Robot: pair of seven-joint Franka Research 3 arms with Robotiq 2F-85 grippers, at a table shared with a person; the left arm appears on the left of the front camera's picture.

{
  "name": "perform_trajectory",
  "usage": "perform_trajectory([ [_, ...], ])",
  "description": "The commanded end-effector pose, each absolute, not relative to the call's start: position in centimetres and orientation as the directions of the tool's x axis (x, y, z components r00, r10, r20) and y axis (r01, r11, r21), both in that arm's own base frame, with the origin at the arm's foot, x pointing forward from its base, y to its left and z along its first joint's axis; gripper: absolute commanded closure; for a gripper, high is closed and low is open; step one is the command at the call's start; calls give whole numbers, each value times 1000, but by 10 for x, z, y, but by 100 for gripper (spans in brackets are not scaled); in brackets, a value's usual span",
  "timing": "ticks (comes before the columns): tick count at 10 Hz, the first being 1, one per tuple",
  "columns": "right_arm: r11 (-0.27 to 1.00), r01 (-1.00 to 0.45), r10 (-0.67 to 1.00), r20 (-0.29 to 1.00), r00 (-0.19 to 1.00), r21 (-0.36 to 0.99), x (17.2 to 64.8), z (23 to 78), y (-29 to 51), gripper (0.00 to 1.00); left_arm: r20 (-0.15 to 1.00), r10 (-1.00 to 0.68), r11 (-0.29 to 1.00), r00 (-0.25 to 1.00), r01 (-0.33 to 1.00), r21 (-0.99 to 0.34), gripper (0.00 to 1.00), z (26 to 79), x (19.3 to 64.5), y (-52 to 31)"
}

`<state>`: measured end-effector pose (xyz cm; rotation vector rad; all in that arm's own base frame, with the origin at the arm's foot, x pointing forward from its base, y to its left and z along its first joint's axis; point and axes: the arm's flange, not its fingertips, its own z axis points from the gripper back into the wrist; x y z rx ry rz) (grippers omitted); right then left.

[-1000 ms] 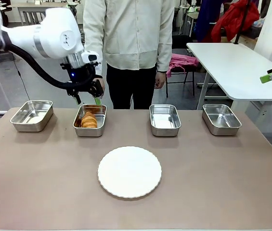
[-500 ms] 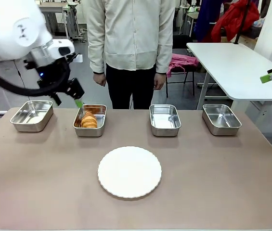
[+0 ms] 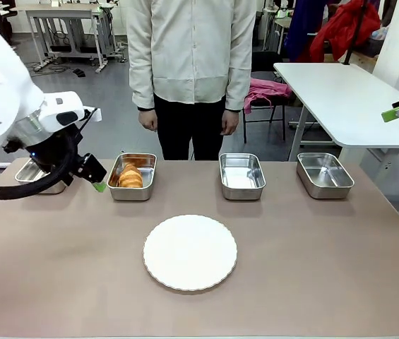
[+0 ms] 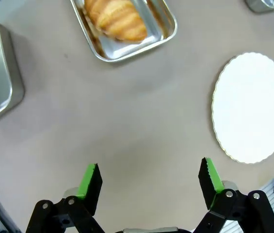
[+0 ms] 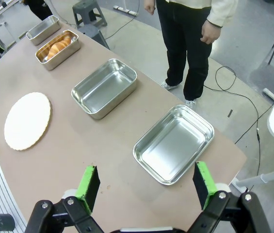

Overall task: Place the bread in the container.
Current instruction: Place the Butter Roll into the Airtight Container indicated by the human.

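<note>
Left end effector (image 3: 94, 180) hangs above the surface's (image 3: 312, 268) far-left part, fingers spread wide, empty; in its wrist view (image 4: 149, 182) only bare surface lies between the green pads. Far-left steel pan (image 3: 31, 175) sits near the far edge, partly hidden behind the arm. Next pan along, the container (image 3: 118, 191), holds the bread (image 3: 130, 176), a croissant lying inside it. Round white scalloped plate (image 3: 190, 252) sits mid-surface, nearer the robot's edge. Two more empty pans along the far edge: third pan (image 3: 241, 176), fourth pan (image 3: 324, 174). Person (image 3: 188, 63) stands behind the far edge, hands down. Right end effector (image 5: 146, 187) is open, empty, up beyond the surface's right end.
</note>
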<state>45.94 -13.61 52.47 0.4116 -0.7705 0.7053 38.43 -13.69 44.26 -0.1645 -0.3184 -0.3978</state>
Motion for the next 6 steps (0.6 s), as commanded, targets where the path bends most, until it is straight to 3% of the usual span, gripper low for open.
perform_trajectory([
  [1, 695, -714, 413, 765, 495, 87, 461, 526, -135, 0, 355, -330, 911, 875, 393, -122, 0, 443, 375, -131],
  [6, 695, -714, 413, 765, 495, 87, 461, 526, -135, 0, 340, -350, 910, 873, 403, -99, 0, 442, 378, -135],
])
